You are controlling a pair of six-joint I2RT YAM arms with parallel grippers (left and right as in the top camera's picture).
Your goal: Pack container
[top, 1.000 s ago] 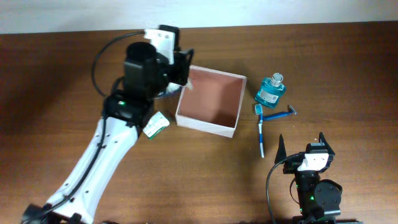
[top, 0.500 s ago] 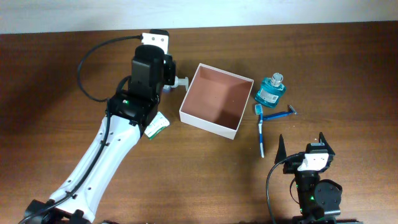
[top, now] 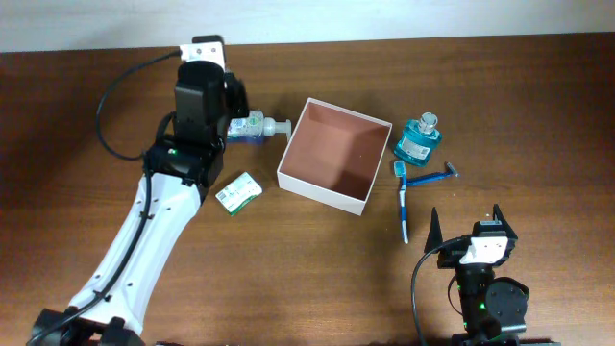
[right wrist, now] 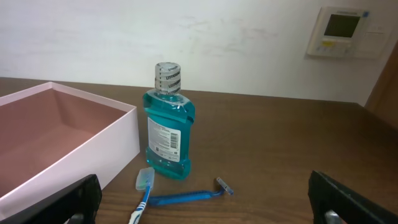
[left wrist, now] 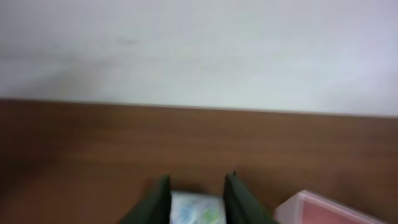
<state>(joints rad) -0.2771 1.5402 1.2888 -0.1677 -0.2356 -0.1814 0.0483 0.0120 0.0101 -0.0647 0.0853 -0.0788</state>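
The container (top: 325, 190), a square white box with a reddish-brown inside, stands open at the table's middle; it also shows in the right wrist view (right wrist: 118, 140) and its corner shows in the left wrist view (left wrist: 323, 208). My left gripper (top: 233, 125) is left of it. It is empty, raised well higher than a white pump bottle (top: 258, 128) that lies on the table with its nozzle toward the container. My right gripper (top: 465, 216) is open and empty at the front right; its fingers (right wrist: 204, 180) show in its wrist view.
A teal glass bottle (top: 418, 140) (right wrist: 168, 134) stands right of the container. A toothbrush (top: 403, 200) (right wrist: 142, 196) and a blue razor (top: 432, 176) (right wrist: 186, 198) lie in front of it. A small green-and-white packet (top: 238, 191) lies left of the container.
My left arm has moved left, off the container's left edge. The pump bottle has come into view beside the container. The right arm has not moved.
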